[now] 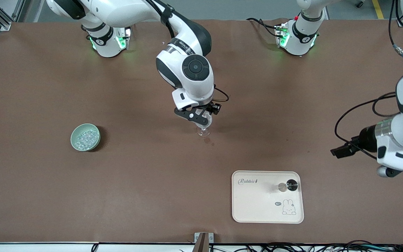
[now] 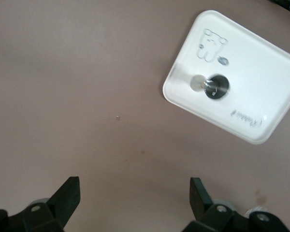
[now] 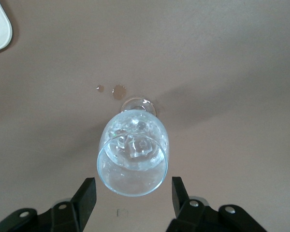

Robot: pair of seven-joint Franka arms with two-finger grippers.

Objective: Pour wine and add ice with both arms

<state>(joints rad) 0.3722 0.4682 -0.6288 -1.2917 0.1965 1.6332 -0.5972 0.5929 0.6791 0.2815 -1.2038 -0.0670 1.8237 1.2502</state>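
A brown table [image 1: 82, 196] carries a cream tray [image 1: 257, 206] with the jigger [image 1: 283, 187] nearer the front camera and a pale green bowl [image 1: 76, 144] of ice [image 1: 85, 137] toward the right arm's end. The right gripper [image 3: 130, 195], fingers spread, hangs over the stemmed glass [image 3: 133, 154], small droplets [image 3: 119, 91] beside its foot. The left gripper [image 2: 135, 198] is moving, open, above bare table near the tray.

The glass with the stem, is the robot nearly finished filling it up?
Nearly, it seems. The stemmed glass already holds ice lumps, and the jigger stands back on the tray, so pouring looks done. The right gripper hangs open right over the glass, holding nothing. The left gripper is moving, open, at its own end of the table. More ice sits in the green bowl, maybe to add.
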